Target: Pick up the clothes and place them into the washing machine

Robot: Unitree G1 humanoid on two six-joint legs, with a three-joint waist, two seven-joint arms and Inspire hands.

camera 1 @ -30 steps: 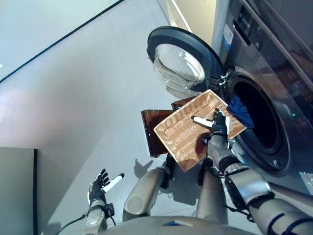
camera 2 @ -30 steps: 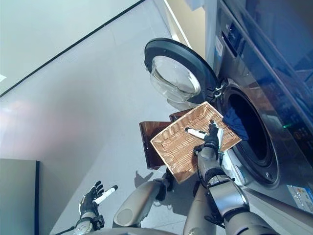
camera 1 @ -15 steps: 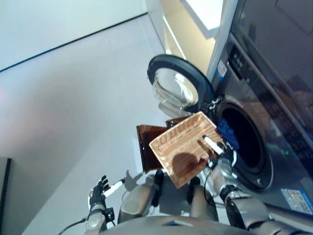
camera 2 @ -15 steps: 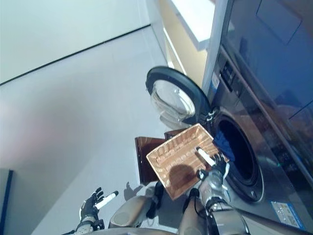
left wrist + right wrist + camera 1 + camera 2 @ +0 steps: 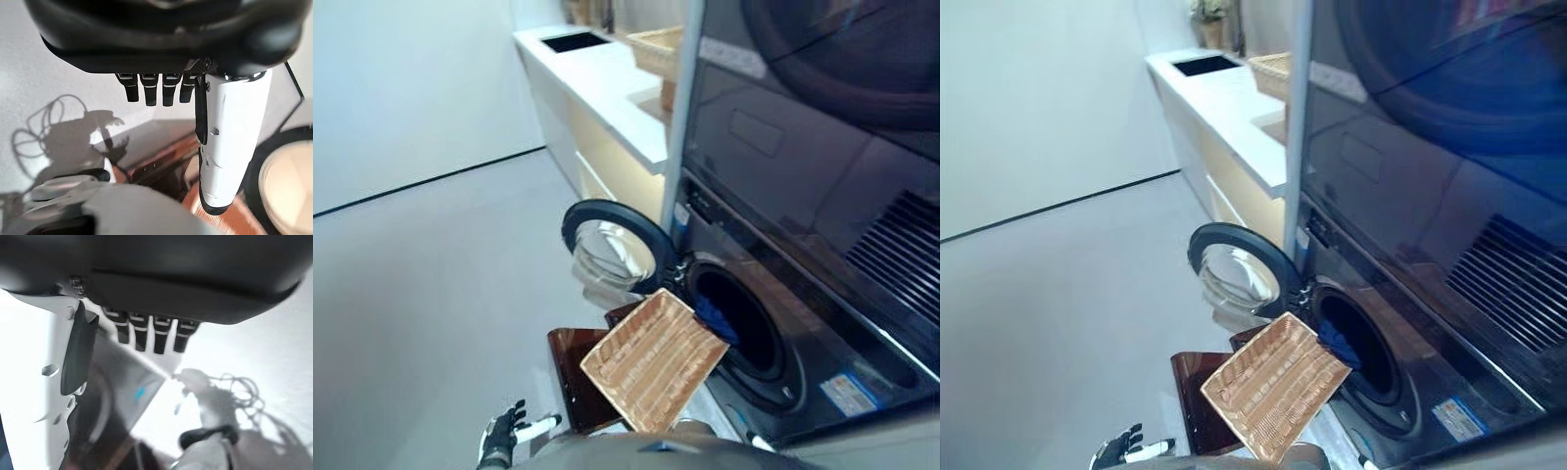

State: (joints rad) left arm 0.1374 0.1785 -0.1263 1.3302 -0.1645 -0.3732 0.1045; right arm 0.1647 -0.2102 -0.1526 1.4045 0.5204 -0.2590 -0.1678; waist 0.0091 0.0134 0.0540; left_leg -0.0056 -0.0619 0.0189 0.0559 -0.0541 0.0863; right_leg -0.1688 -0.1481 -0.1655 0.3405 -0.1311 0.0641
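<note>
While the washing machine (image 5: 754, 343) stands with its door (image 5: 612, 245) swung open, a blue garment (image 5: 713, 315) is seen draped at the drum's mouth, behind the tilted wicker basket (image 5: 651, 362). Both the left hand (image 5: 161, 88) and right hand (image 5: 146, 333) are shown relaxed and empty. The cloth is judged soft, light and limp; it is best gathered by a bunched fold.
</note>
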